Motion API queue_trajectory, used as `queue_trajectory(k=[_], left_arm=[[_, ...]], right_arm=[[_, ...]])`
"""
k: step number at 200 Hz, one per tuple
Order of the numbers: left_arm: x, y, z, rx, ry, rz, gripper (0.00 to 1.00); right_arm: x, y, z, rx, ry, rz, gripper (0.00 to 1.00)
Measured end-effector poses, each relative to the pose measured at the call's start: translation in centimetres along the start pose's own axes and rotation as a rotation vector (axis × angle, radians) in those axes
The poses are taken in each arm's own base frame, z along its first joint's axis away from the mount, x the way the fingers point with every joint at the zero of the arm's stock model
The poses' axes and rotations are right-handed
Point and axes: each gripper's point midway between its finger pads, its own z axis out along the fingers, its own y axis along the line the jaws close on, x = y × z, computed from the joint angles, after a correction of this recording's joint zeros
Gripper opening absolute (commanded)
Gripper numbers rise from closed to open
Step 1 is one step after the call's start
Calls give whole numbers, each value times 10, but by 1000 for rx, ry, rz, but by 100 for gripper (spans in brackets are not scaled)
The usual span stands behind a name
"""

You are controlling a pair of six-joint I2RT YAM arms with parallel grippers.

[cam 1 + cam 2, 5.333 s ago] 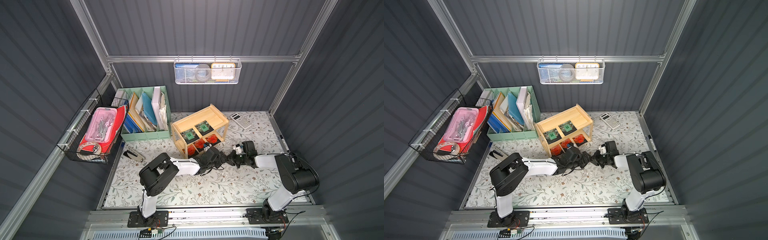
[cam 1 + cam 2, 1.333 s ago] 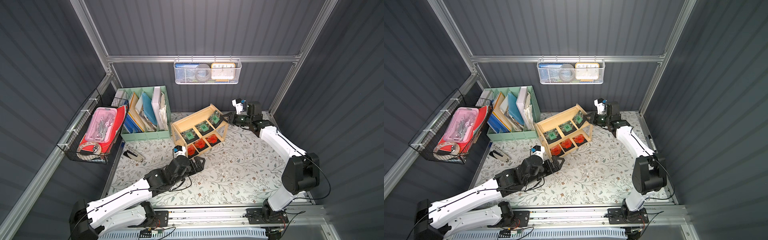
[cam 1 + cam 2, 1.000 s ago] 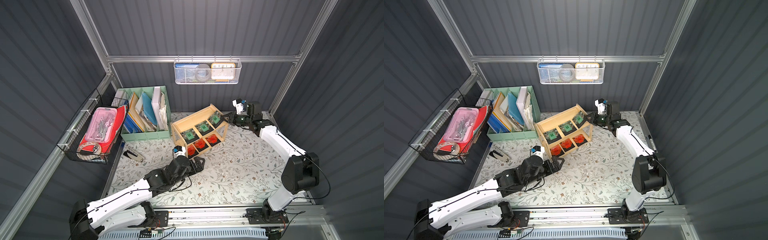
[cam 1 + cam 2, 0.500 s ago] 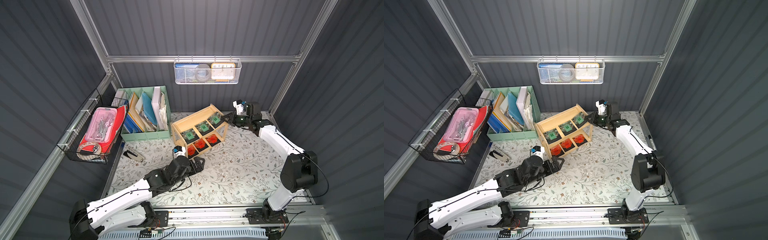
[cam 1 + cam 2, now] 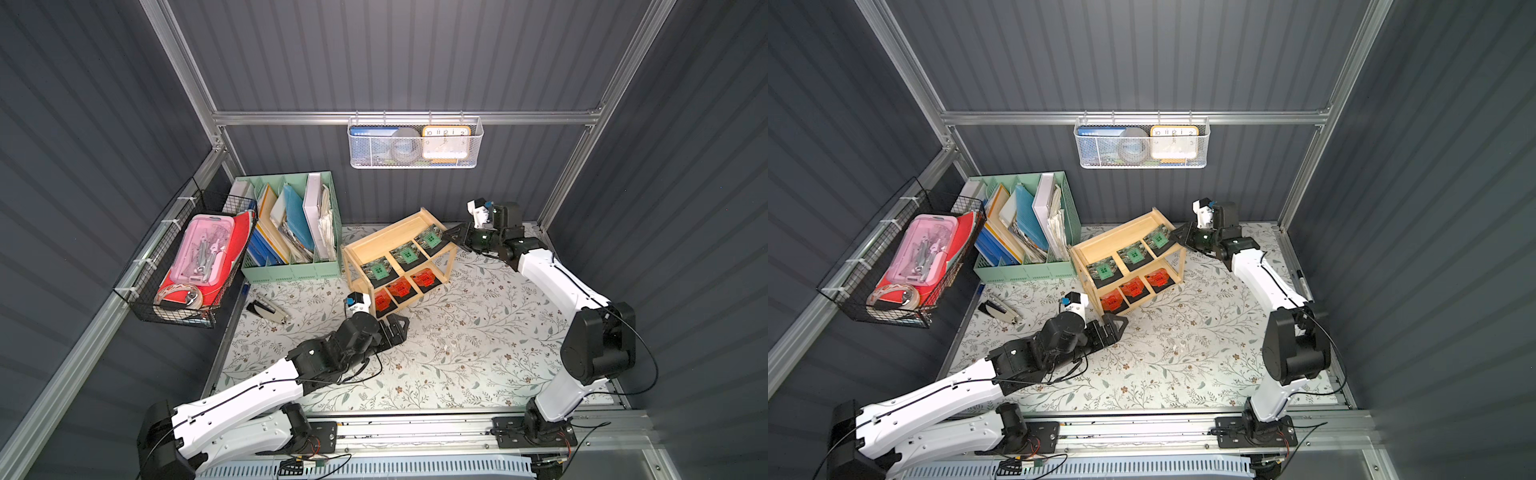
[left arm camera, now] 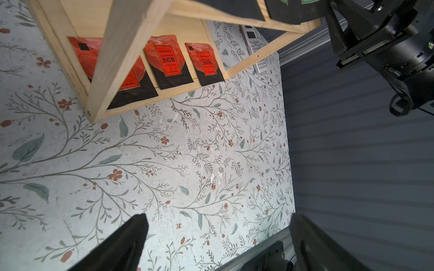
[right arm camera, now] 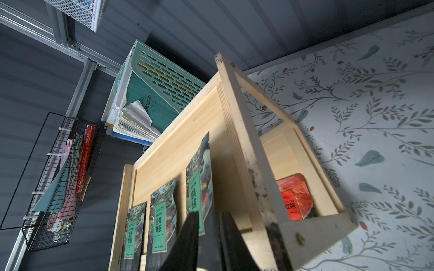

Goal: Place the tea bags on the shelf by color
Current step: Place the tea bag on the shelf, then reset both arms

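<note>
The light wooden shelf (image 5: 374,245) stands at the back of the table. Three green-labelled tea bags (image 5: 406,254) lie in a row on its top tier, and three orange-red ones (image 5: 400,287) on the lower tier. My right gripper (image 5: 451,239) is at the shelf's right end. In the right wrist view its fingers (image 7: 192,234) stand slightly open, either side of the black end of the nearest green tea bag (image 7: 198,178). My left gripper (image 5: 397,326) hovers well above the table in front of the shelf. It is wide open and empty (image 6: 218,218), and faces the red tea bags (image 6: 168,61).
A mint-green file organizer (image 5: 291,232) stands left of the shelf, and a black wire basket (image 5: 187,266) hangs on the left wall. A stapler (image 5: 266,307) lies at the front left. A white mesh basket (image 5: 413,141) hangs on the back wall. A calculator (image 6: 254,47) lies right of the shelf.
Five seconds ago both grippers met in front of the shelf, with two green bags on top. Now there are three. Over the last second the right jaws parted slightly; the left arm stayed still.
</note>
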Motion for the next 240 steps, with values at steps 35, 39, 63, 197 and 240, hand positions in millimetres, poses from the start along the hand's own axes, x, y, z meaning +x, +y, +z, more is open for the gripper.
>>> queue_trajectory(k=[35,39,63,197,240], left_arm=[[0,0,0,0,0,0,100],[0,0,0,0,0,0,100],[0,0,0,0,0,0,100],[-2,1,-1,-2,-13,-1,100],[-5,5,-8,-5,-31,-2,100]], right_arm=[[-1,-2,0,10,-4,2,24],[-1,-2,0,11,-5,2,24],[-2,-4,-1,21,-8,5,25],[-4,-5,-9,36,-19,8,27],[3,13,-43,42,-45,-28,35]])
